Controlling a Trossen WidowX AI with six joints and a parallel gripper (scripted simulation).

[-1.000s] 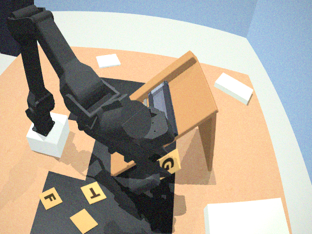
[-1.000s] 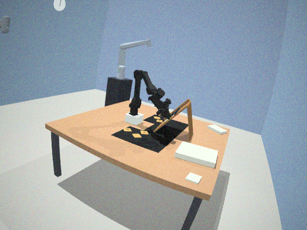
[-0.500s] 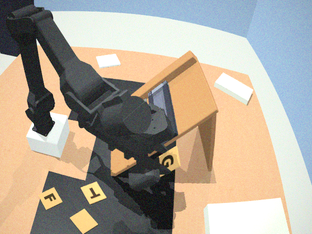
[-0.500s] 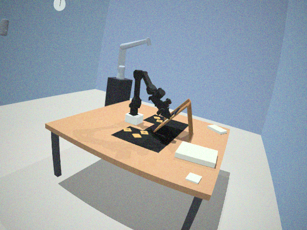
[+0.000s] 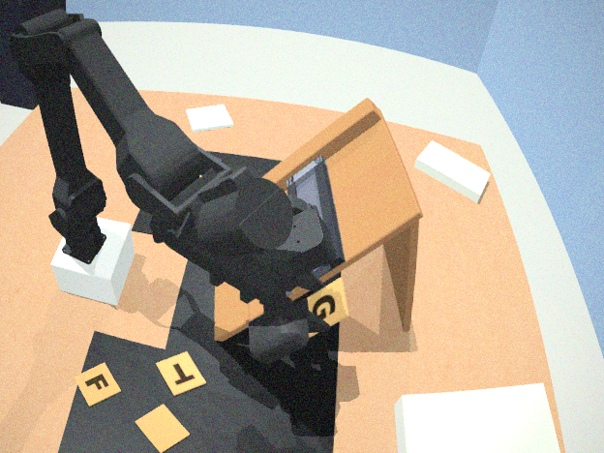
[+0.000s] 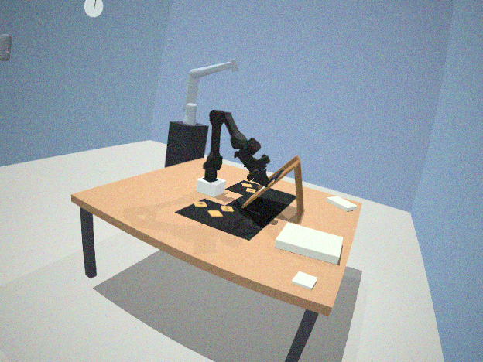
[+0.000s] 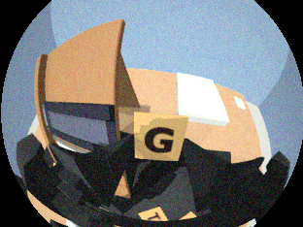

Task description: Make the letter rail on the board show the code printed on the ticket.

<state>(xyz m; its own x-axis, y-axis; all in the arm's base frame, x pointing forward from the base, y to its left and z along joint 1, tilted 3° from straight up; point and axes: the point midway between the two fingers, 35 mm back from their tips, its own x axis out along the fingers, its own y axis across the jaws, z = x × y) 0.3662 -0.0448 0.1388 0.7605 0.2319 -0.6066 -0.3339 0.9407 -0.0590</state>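
Observation:
My gripper [image 5: 315, 309] [image 7: 158, 140] is shut on the yellow G tile [image 5: 336, 298] [image 7: 159, 138], just outside the lower near end of the dark letter rail [image 5: 332, 219] [image 7: 82, 128]. A gap shows between tile and rail in the wrist view. The rail is on the tilted wooden board [image 5: 376, 180] [image 7: 83, 68]; the arm hides part of its channel, and no letter shows in the visible part. A T tile [image 5: 180, 373] [image 7: 152, 213], an F tile [image 5: 97, 383] and a tile without a visible letter [image 5: 162, 428] lie on the dark mat [image 5: 132, 350]. No ticket print is readable.
Two more yellow tiles [image 6: 247, 185] lie behind the board in the exterior view. A large white box [image 5: 477, 419] [image 6: 310, 240] [image 7: 199, 99], a white block [image 5: 448, 167] [image 6: 341, 203] and small flat white pieces [image 5: 209, 117] [image 6: 304, 280] stand around the board.

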